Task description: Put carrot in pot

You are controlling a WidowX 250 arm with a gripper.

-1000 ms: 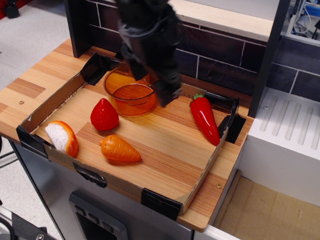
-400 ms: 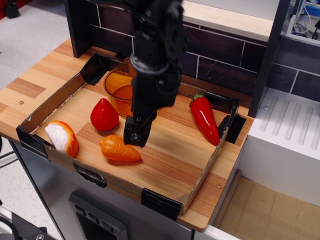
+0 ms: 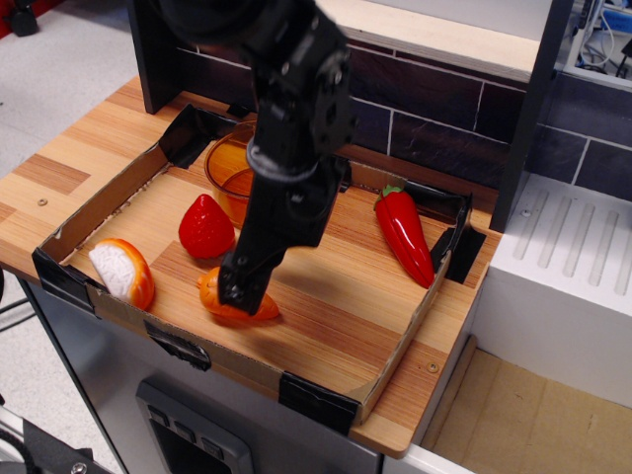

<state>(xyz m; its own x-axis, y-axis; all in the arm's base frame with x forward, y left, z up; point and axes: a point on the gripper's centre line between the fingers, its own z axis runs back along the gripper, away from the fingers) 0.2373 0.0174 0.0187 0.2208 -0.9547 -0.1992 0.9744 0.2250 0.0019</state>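
Observation:
The orange carrot lies on the wooden tray floor near the front wall, mostly covered by my black gripper. The gripper has come down right over the carrot, its fingers at the carrot's middle. I cannot tell whether the fingers are closed on it. The see-through orange pot stands at the back of the tray, largely hidden behind my arm.
A red strawberry sits left of the arm. An orange-and-white rounded toy lies at the front left. A red pepper lies at the right. The cardboard tray wall runs along the front.
My gripper has moved from above the pot forward and down to the carrot. The carrot and other toys have not moved.

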